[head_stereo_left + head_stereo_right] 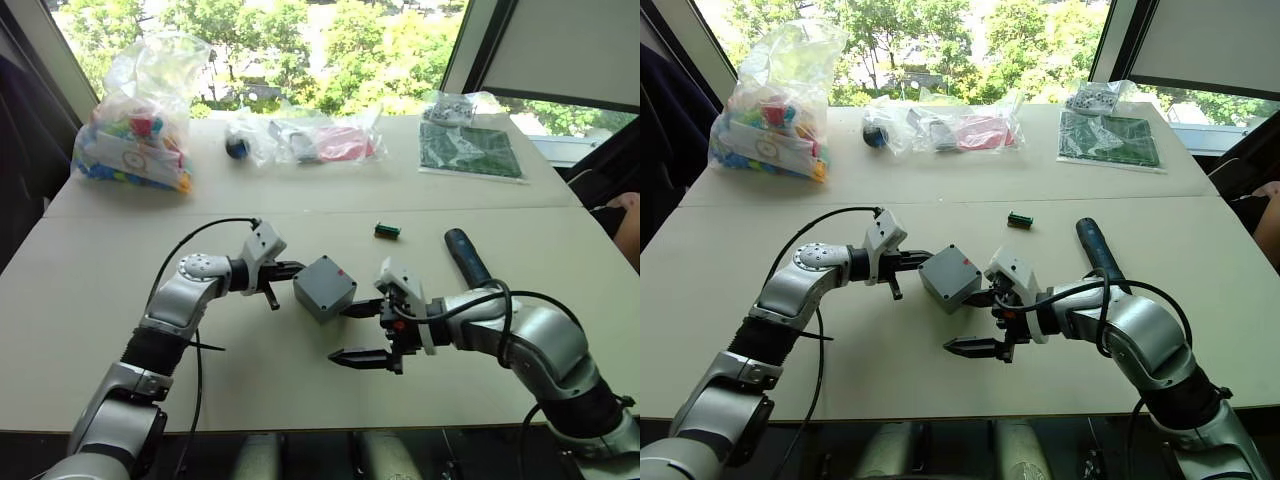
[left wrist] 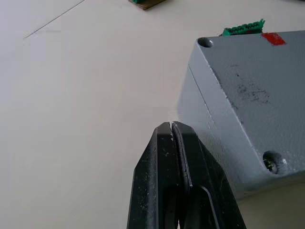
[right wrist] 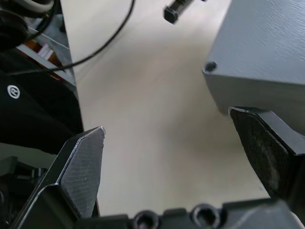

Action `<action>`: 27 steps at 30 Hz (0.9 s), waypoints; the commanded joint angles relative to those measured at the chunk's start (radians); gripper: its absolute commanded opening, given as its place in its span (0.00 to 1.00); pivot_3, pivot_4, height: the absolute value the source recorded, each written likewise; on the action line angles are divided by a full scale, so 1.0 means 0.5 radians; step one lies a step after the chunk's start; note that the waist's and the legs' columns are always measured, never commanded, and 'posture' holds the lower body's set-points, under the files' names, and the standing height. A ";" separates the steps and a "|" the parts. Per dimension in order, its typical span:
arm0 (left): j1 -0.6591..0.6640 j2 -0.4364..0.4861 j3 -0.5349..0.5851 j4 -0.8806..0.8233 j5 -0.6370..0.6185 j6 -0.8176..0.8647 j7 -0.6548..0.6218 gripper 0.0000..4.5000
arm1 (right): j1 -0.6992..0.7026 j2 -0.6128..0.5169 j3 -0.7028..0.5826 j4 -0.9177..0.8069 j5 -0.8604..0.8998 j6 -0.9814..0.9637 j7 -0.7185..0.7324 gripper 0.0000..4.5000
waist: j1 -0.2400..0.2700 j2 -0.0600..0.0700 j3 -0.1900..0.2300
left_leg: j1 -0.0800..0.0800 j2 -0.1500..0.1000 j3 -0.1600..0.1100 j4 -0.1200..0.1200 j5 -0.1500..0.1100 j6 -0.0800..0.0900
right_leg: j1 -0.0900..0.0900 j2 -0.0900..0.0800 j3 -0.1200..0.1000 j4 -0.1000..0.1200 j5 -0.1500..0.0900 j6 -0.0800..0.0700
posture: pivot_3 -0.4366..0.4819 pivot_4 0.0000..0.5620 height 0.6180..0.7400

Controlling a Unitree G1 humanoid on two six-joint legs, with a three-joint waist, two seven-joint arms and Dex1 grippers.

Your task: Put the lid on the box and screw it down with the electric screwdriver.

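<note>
The grey box (image 1: 324, 287) rests tilted on the table between both grippers, a flat face with a small red mark and corner screw holes turned up. The lid is out of view as a separate piece. My left gripper (image 1: 291, 270) is shut, its tips against the box's left side; the left wrist view shows the closed fingers (image 2: 164, 162) beside the box wall (image 2: 224, 124). To the box's right my right gripper (image 1: 340, 334) is open, with one finger at the box's lower right edge. The dark electric screwdriver (image 1: 465, 257) lies on the table behind my right arm.
A small green block (image 1: 387, 231) lies behind the box. Along the far edge sit a bag of coloured parts (image 1: 135, 125), clear bags (image 1: 310, 140) and a bagged green board (image 1: 470, 150). A person's hand (image 1: 625, 212) shows at the right edge.
</note>
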 commanded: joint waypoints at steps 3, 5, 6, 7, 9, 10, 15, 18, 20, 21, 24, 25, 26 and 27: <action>0.203 0.230 0.087 -0.391 -0.094 0.185 -0.126 0.00 | -0.167 -0.098 -0.055 0.201 -0.225 -0.307 0.023 0.99 | -0.001 0.000 0.000 | 0.001 0.001 0.000 -0.001 0.000 0.000 | -0.001 0.001 0.000 0.001 0.000 0.000 | 0.48 0.27 1.00; 0.266 0.267 0.089 -0.498 -0.124 0.247 -0.145 0.00 | -0.207 -0.083 -0.005 0.298 -0.308 -0.405 0.035 0.99 | 0.004 0.000 0.000 | 0.001 0.001 0.000 -0.001 0.000 0.000 | -0.001 0.001 0.000 0.002 0.000 0.000 | 0.48 0.27 1.00; 0.301 0.280 0.091 -0.560 -0.147 0.289 -0.150 0.00 | -0.226 -0.064 0.025 0.345 -0.340 -0.442 0.044 0.99 | 0.007 -0.001 0.000 | 0.001 0.001 0.000 0.000 0.000 0.000 | -0.001 0.001 0.000 0.002 0.000 0.000 | 0.48 0.27 1.00; 0.323 0.280 0.091 -0.603 -0.160 0.319 -0.144 0.00 | -0.238 -0.049 0.050 0.375 -0.361 -0.468 0.056 0.99 | 0.008 -0.001 0.000 | 0.000 0.001 -0.001 0.000 0.000 0.000 | -0.001 0.001 -0.001 0.002 0.000 -0.001 | 0.48 0.27 1.00; 0.353 0.263 0.089 -0.664 -0.169 0.356 -0.111 0.00 | -0.263 -0.006 0.105 0.428 -0.399 -0.519 0.081 0.99 | 0.012 -0.002 0.000 | 0.000 0.000 -0.001 0.000 0.000 0.000 | 0.000 -0.001 0.000 0.002 0.000 0.000 | 0.48 0.27 1.00; 0.358 0.258 0.089 -0.676 -0.169 0.366 -0.101 0.00 | -0.268 0.006 0.117 0.441 -0.410 -0.534 0.090 0.99 | 0.010 -0.002 0.000 | -0.001 0.000 -0.001 0.000 0.000 0.000 | 0.000 -0.001 0.000 0.001 0.000 0.000 | 0.48 0.27 1.00; 0.298 0.106 0.067 -0.641 -0.132 0.344 0.036 0.00 | -0.239 0.047 0.252 0.434 -0.454 -0.570 0.201 0.99 | 0.011 -0.002 0.000 | 0.000 0.000 -0.001 0.001 0.000 0.000 | 0.000 -0.001 0.000 0.001 0.000 0.000 | 0.48 0.27 1.00; 0.275 0.083 0.068 -0.592 -0.107 0.304 0.054 0.00 | -0.216 0.069 0.231 0.376 -0.400 -0.514 0.223 0.99 | 0.011 -0.002 0.000 | 0.000 0.000 -0.001 0.001 0.000 0.000 | 0.000 0.000 -0.001 0.002 0.000 0.000 | 0.48 0.27 1.00; 0.259 0.070 0.071 -0.560 -0.094 0.273 0.066 0.00 | -0.198 0.084 0.206 0.337 -0.368 -0.470 0.221 0.99 | 0.004 -0.002 0.000 | 0.000 0.000 -0.001 0.001 0.000 0.000 | 0.000 0.000 0.000 0.002 0.000 0.000 | 0.48 0.27 1.00; 0.242 0.058 0.075 -0.534 -0.089 0.259 0.078 0.00 | -0.184 0.088 0.197 0.314 -0.357 -0.451 0.215 0.99 | 0.004 -0.002 0.000 | 0.000 0.000 -0.001 0.001 0.000 0.000 | 0.000 0.000 -0.001 0.002 0.000 0.000 | 0.48 0.27 1.00; 0.204 0.039 0.070 -0.469 -0.072 0.212 0.083 0.00 | -0.151 0.095 0.184 0.273 -0.353 -0.421 0.196 0.99 | 0.007 -0.002 0.000 | 0.001 0.000 -0.002 0.001 0.000 0.000 | 0.000 0.000 -0.001 0.002 0.000 0.000 | 0.48 0.27 1.00; 0.199 0.036 0.067 -0.457 -0.071 0.204 0.078 0.00 | -0.145 0.101 0.180 0.268 -0.356 -0.413 0.185 0.99 | 0.007 -0.002 0.000 | 0.001 0.000 -0.002 0.001 0.000 0.000 | 0.000 0.000 -0.001 0.003 0.000 0.000 | 0.48 0.27 1.00; 0.194 0.034 0.064 -0.449 -0.069 0.195 0.073 0.00 | -0.140 0.104 0.177 0.261 -0.356 -0.407 0.181 0.99 | 0.006 -0.002 0.000 | 0.001 0.000 -0.002 0.001 0.000 0.000 | 0.000 0.000 -0.001 0.003 0.000 0.000 | 0.48 0.27 1.00; 0.187 0.029 0.062 -0.440 -0.066 0.187 0.071 0.00 | -0.135 0.108 0.173 0.257 -0.358 -0.401 0.171 0.99 | 0.005 -0.002 0.000 | 0.001 0.000 -0.001 0.001 0.000 0.000 | 0.000 0.000 -0.001 0.003 0.000 0.000 | 0.48 0.27 1.00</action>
